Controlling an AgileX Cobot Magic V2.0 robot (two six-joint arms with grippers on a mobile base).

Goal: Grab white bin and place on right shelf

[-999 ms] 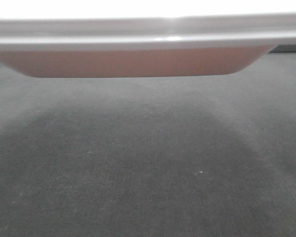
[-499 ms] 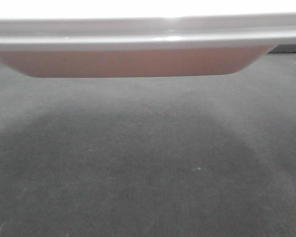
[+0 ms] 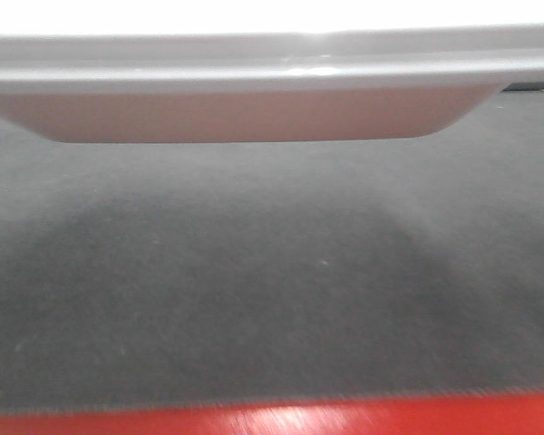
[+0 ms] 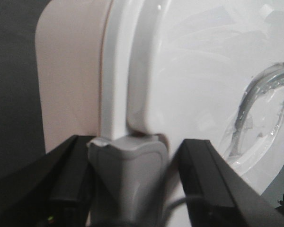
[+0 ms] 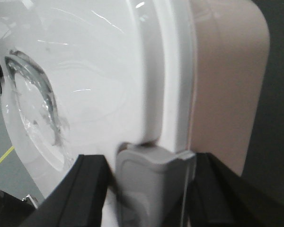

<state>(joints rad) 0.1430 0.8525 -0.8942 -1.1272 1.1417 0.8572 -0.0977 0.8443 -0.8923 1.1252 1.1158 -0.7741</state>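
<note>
The white bin (image 3: 254, 113) hangs across the top of the front view, its pinkish underside above dark carpet (image 3: 272, 272). In the left wrist view, my left gripper (image 4: 132, 156) is shut on the grey end latch (image 4: 128, 175) of the white bin (image 4: 194, 85), one black finger on each side. My right gripper (image 5: 149, 165) grips the opposite grey latch (image 5: 151, 184) of the white bin (image 5: 99, 80) the same way. The lid's recessed handle (image 4: 260, 109) shows under glossy film. The right shelf is out of view.
A red band (image 3: 272, 421) runs along the bottom edge of the front view. Dark carpet covers the shelf below the bin. A grey floor with a yellow line (image 5: 2, 158) shows past the lid in the right wrist view.
The carpet has slid in the front view and a red band has come in at the bottom edge. The bin keeps its place at the top of the frame.
</note>
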